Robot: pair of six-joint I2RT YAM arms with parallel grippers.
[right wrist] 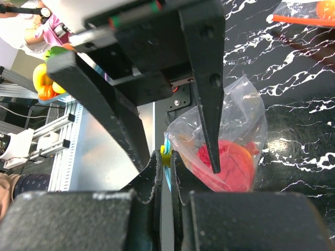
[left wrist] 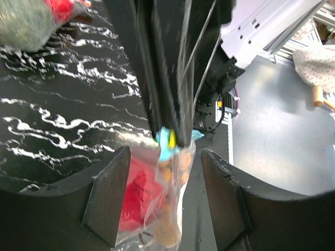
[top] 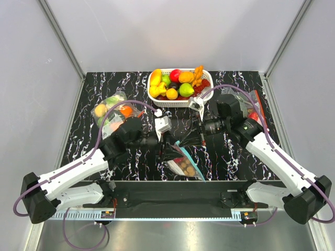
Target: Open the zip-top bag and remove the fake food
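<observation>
Hanging from the right gripper (right wrist: 166,157), whose fingers are pinched tight on the teal zip strip (left wrist: 168,140), the bag (right wrist: 236,117) dangles over the near middle of the table (top: 230,162). The left gripper (left wrist: 165,157) has its fingers spread wide, one on each side of the bag's mouth, touching nothing that I can see. The red fruit (right wrist: 227,162) and tan balls (top: 186,167) sag in the bottom. My worry is that if the left fingers close across both lips at once, the zip will not part and any pull could drag the strip out of the right pinch. The bag would then drop, and so close to the near edge it could slide off. The loaded bag may also swing clear of the closing fingers.
</observation>
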